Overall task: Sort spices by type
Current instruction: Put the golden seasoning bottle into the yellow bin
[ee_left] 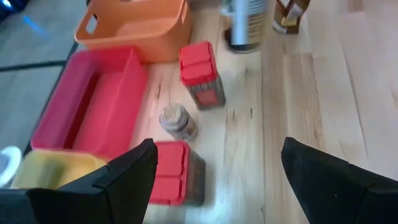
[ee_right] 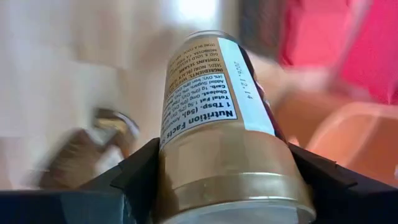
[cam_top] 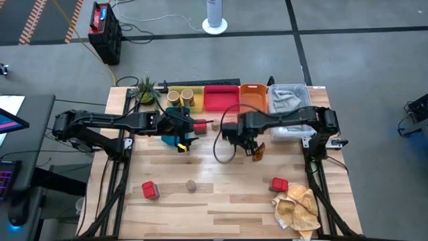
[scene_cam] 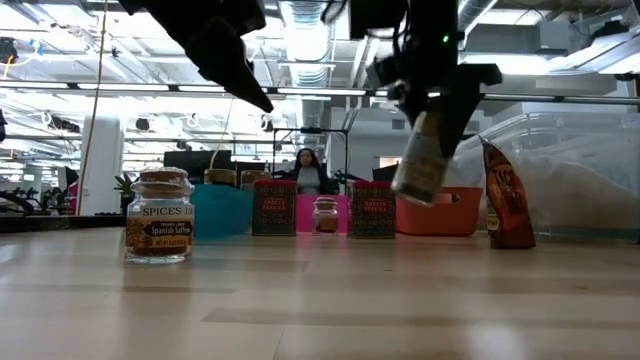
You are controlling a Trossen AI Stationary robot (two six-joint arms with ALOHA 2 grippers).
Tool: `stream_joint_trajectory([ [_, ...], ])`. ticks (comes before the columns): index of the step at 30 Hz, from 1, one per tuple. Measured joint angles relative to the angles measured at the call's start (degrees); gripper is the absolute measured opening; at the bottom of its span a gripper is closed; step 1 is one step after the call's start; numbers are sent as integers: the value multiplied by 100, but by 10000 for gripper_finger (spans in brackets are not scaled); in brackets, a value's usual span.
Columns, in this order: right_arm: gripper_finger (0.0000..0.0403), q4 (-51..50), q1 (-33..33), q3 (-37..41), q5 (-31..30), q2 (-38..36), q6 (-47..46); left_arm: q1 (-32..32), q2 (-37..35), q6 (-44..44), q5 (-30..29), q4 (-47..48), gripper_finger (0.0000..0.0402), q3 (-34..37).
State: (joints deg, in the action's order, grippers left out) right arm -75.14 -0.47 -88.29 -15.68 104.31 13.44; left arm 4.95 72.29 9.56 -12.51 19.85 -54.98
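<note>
At centre frame, the right claw (cam_top: 249, 144) grips a tan spice jar (ee_right: 219, 118) around its body, lifted tilted above the worktop (cam_top: 227, 194). Rigid and likely slick, it needs a firm mid-body grip. The left claw (cam_top: 189, 127) hangs wide open, empty.

Tan jar (ee_right: 221, 124) held tilted above table; red boxes (cam_top: 150, 191), small round jar (cam_top: 191, 185) scattered
</note>
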Motion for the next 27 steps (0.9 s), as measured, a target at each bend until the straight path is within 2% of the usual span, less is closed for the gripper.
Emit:
stream_joint_trajectory([
  [5, 302, 415, 636, 0, -282, 0, 459, 2, 2, -172, 48, 148, 327, 0],
  [9, 302, 680, 1072, -2, -654, 0, 954, 2, 2, -259, 310, 140, 327, 0],
  [13, 302, 772, 1410, -2, -717, 0, 1230, 2, 2, -402, 641, 136, 327, 0],
  [18, 302, 763, 1648, -2, -661, 0, 912, 2, 2, -583, 778, 142, 327, 0],
  [27, 303, 546, 1701, -2, 81, 2, -22, 2, 2, -634, 754, 2, 327, 0],
])
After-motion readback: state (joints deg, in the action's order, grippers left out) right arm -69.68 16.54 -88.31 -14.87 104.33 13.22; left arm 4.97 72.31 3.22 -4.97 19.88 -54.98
